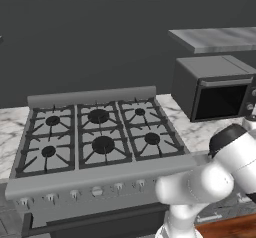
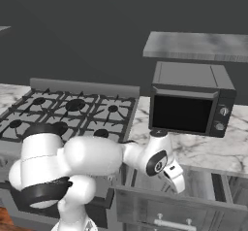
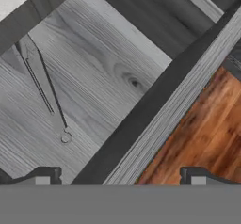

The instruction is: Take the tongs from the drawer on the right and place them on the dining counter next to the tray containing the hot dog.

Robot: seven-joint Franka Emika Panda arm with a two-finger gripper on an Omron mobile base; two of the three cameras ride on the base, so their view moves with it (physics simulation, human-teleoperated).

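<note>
The tongs point(image 3: 47, 93) lie flat on the grey wood floor of the open drawer point(image 3: 108, 63), thin arms closed together, with a small ring at the near end. My gripper point(image 3: 120, 180) hangs above the drawer, open, with nothing between its fingers. The left fingertip point(image 3: 43, 180) is just short of the tongs' ring end, and the right fingertip point(image 3: 197, 180) is over the floor outside the drawer. In the right base view my hand point(image 2: 174, 174) reaches down into the pulled-out drawer point(image 2: 160, 203) right of the stove. The dining counter, tray and hot dog are out of view.
The drawer's dark front rim point(image 3: 155, 100) runs diagonally between my fingertips. Brown wooden floor point(image 3: 202, 133) lies beyond it. A gas stove point(image 1: 95, 132) stands to the left, and a black microwave point(image 2: 191, 99) sits on the marble wall counter point(image 2: 213, 150) above the drawer.
</note>
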